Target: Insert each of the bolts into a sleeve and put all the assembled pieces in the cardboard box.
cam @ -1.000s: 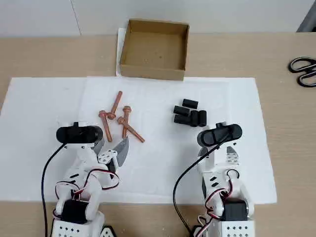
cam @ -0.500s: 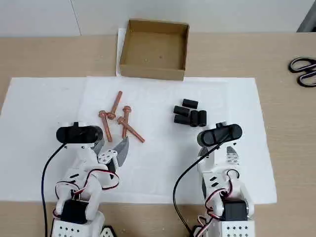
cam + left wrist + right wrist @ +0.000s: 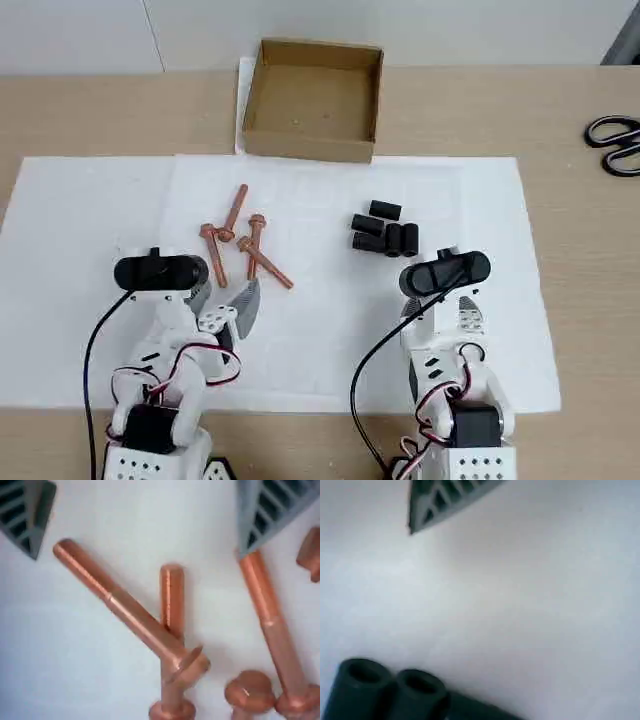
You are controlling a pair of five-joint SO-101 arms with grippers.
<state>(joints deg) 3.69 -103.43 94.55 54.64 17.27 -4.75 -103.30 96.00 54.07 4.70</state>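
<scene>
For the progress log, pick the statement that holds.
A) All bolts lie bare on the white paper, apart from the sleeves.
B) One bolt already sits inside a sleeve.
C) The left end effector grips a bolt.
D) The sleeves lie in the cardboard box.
A: the copper bolts lie loose on the white paper, set apart from the cluster of black sleeves, and both groups lie outside the cardboard box.

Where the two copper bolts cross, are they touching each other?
Touching. The left wrist view shows the slanted bolt lying right across the other bolt, with no gap where they cross.
</scene>
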